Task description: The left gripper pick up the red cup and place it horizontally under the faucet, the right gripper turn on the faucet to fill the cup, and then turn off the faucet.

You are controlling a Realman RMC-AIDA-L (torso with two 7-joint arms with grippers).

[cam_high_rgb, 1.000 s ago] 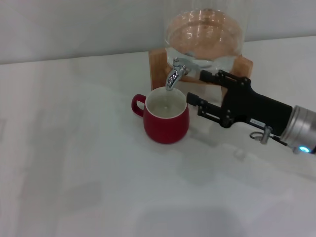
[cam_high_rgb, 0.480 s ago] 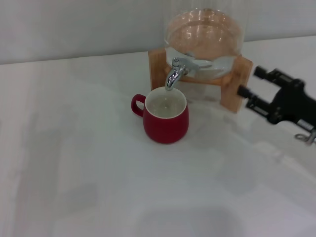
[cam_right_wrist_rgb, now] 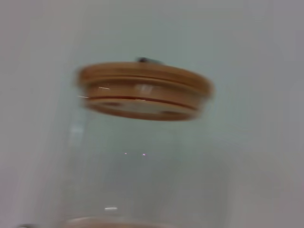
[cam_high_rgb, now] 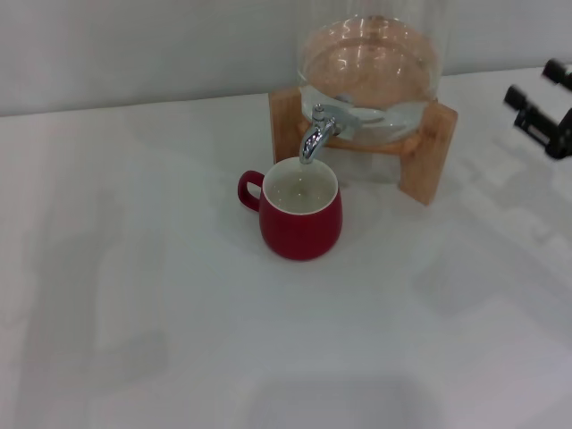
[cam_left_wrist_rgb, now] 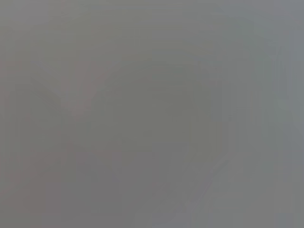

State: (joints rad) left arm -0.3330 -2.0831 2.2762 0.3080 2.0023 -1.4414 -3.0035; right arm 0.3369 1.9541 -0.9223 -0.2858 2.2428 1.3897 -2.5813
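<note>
the red cup (cam_high_rgb: pixel 301 217) stands upright on the white table (cam_high_rgb: pixel 179 295), directly beneath the spout of the faucet (cam_high_rgb: pixel 316 132). the cup is squat and rounded, glossy red outside, white inside, with a small loop handle pointing toward the robot's left. pale liquid is visible inside it. the spout tip sits just above the cup's rim, not touching it.

the faucet is shiny silver metal with a curved spout. it projects from the lower front of a clear glass jar (cam_high_rgb: pixel 369 67), which holds liquid. the jar rests in a wooden stand (cam_high_rgb: pixel 427 152) with flat plank sides. in the right wrist view, a round wooden lid (cam_right_wrist_rgb: pixel 145 90) with a grooved edge caps the jar's clear wall.

the right gripper (cam_high_rgb: pixel 542 103) is at the far right edge of the head view, beyond the stand and well apart from the faucet. only its two black fingertips are in view; they stand apart with a gap between them and hold nothing.

the left gripper is not seen in any view; the left wrist view shows only a plain grey field.

the table surface is smooth and matte. open surface lies in front of the cup and to its left. a pale wall (cam_high_rgb: pixel 134 45) bounds the table's rear edge.
</note>
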